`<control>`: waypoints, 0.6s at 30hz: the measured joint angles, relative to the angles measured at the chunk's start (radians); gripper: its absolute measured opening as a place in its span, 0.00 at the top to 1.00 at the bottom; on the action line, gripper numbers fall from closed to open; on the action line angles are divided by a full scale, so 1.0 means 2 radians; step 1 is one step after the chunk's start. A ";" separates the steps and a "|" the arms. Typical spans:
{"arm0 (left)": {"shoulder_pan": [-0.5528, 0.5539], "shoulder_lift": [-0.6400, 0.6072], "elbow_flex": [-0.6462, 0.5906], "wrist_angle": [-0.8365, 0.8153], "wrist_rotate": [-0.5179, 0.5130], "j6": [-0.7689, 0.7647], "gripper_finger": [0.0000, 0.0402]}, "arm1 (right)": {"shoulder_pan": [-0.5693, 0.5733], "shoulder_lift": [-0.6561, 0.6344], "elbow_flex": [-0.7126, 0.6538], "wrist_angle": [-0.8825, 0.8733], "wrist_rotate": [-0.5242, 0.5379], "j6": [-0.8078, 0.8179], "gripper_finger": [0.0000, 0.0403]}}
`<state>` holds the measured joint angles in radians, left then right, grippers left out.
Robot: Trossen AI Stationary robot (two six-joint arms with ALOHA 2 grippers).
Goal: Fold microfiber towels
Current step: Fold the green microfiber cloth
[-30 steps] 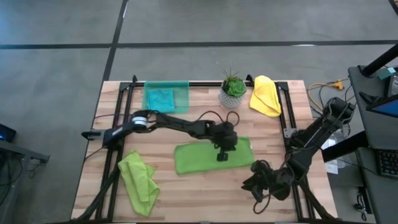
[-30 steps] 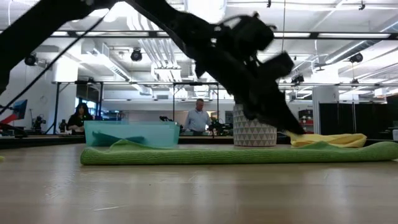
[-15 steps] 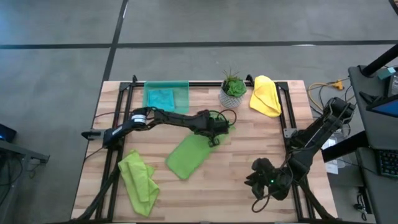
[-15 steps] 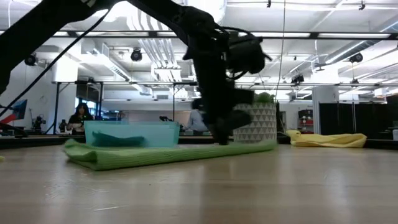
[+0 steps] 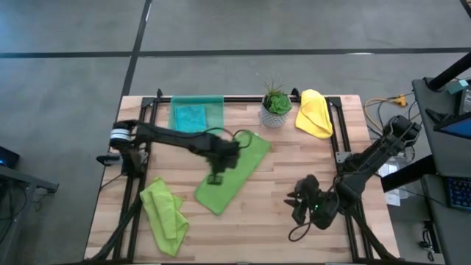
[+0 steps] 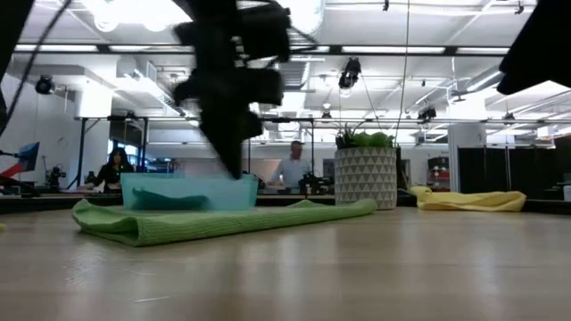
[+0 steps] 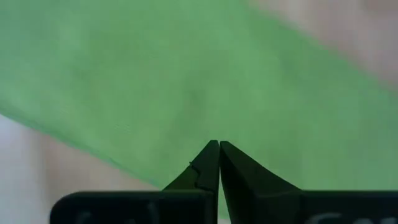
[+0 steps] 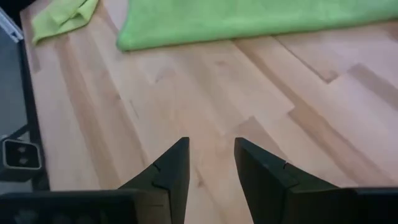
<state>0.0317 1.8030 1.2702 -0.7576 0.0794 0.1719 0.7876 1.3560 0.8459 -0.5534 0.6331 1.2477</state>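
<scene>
A lime green microfiber towel (image 5: 234,171), folded into a long strip, lies flat and slantwise on the table's middle; it also shows in the low view (image 6: 223,223). My left gripper (image 5: 216,177) hovers shut just above its middle (image 7: 219,144) and is clear of it in the low view (image 6: 234,169). My right gripper (image 5: 298,205) stands open over bare wood near the right front (image 8: 211,146). A second lime towel (image 5: 165,215) lies crumpled at the near left, a yellow one (image 5: 314,112) at the far right. A teal one (image 5: 190,117) sits in a tray.
A see-through green tray (image 5: 196,114) stands at the far edge, with a small potted plant (image 5: 276,104) to its right. Black rails (image 5: 340,140) frame the table's sides. Bare wood lies between the folded towel and my right gripper. People show in the room behind.
My left gripper, shut throughout, swung the folded towel's right end toward the far edge. The towel turned from lying left to right to lying slantwise, and its near left end stayed roughly in place. The gripper then rose off it and drew back toward the table's left.
</scene>
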 joint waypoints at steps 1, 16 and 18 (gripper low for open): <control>-0.006 -0.010 -0.029 0.005 0.011 0.000 1.00 | -0.003 0.000 0.000 0.001 0.000 -0.008 0.70; -0.159 -0.018 -0.132 0.303 0.047 -0.235 1.00 | -0.007 -0.001 -0.001 0.003 -0.006 -0.087 0.70; -0.161 -0.018 -0.132 0.363 0.040 -0.265 1.00 | -0.007 -0.001 -0.001 0.003 -0.006 -0.099 0.70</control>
<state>-0.2911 1.7664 1.0061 -0.0314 0.1596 -0.3581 0.7738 1.3548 0.8440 -0.5467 0.6216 1.0492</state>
